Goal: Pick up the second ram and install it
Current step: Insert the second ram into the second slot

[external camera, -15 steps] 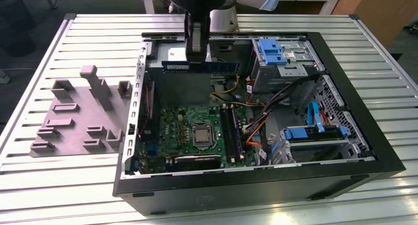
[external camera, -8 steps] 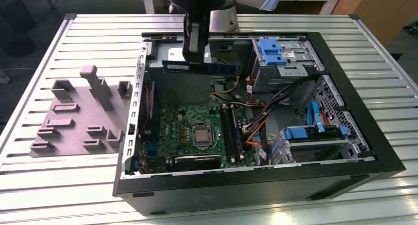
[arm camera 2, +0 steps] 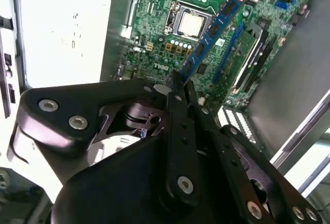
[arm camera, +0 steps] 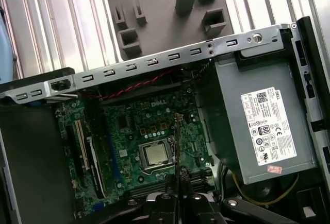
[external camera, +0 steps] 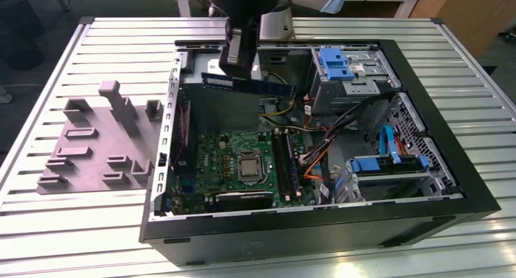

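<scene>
The second ram (external camera: 246, 83) hangs over the open computer case (external camera: 322, 229). It is pinched near its middle by the tool (external camera: 234, 71), whose fingers are closed flat on its two faces (a hold that, I judge, leaves the contact edge free for a slot). In the exterior view it sits at twelve o'clock from the motherboard (external camera: 234, 160), apart from the memory slots (external camera: 284, 163). The grey holder (external camera: 89, 145) lies on the desk (external camera: 64, 235), at nine o'clock from the case.

Lab: slatted metal bench (external camera: 81, 242), opened computer (external camera: 322, 232)
</scene>
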Controlling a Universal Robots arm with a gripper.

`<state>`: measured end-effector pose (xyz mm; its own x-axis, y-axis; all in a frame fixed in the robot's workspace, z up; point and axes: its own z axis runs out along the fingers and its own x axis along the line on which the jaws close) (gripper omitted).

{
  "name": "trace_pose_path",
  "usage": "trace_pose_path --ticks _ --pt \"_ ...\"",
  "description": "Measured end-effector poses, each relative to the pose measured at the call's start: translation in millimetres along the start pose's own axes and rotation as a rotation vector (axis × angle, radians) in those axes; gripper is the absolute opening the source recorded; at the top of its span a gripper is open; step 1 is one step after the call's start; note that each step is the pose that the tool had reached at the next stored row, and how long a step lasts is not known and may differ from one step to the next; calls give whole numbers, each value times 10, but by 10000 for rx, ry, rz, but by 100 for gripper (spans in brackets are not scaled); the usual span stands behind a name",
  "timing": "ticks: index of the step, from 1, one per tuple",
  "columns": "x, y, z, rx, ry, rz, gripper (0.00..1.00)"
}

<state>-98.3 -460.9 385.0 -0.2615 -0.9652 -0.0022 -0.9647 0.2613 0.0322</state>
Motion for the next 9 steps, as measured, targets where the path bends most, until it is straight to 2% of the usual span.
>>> trace_pose_path --ticks 9 --pt "0 0 12 17 8 1352 14"
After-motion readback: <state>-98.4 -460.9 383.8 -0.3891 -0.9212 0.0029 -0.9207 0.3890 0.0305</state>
